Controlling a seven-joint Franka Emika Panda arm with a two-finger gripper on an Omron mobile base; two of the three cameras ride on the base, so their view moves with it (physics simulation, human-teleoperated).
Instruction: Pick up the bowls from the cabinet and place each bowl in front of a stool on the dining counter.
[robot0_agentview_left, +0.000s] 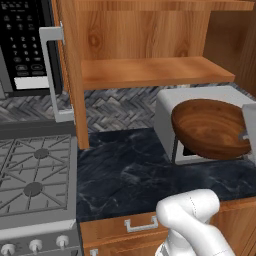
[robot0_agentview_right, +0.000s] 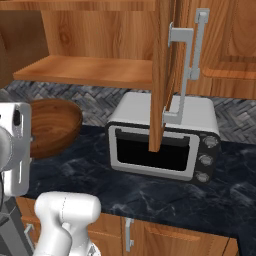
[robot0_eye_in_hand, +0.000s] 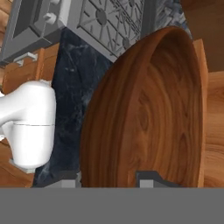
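Cabinet (robot0_agentview_left: 150, 45) woodwork took up the top of both base views when we looked: its door (robot0_agentview_right: 162, 75) stood swung wide, edge-on to the right base camera, with the silver bar handle (robot0_agentview_right: 192, 65) facing three o'clock, and the lower shelf (robot0_agentview_left: 155, 70) lay bare. Below it ran the black marble worktop (robot0_agentview_left: 125, 170), veined in grey, with a herringbone tile wall behind. At nine o'clock in the left base view we saw the gas stove (robot0_agentview_left: 32, 185) with its grates and knobs, and above it the microwave (robot0_agentview_left: 27, 45) with its keypad. A silver toaster oven (robot0_agentview_right: 165, 140) sat on the worktop under the open door.

Next in size came the wooden bowl (robot0_agentview_left: 212, 127), dark brown with clear grain, held in the air in front of the toaster oven at three o'clock in the left base view, tipped so that its hollow faced up and toward the camera. We saw it clear of the shelf and above the worktop. In the hand view the end effector (robot0_eye_in_hand: 109, 177) was clamped on the bowl's rim, one fingertip (robot0_eye_in_hand: 151, 177) inside the hollow and the other outside the wall.
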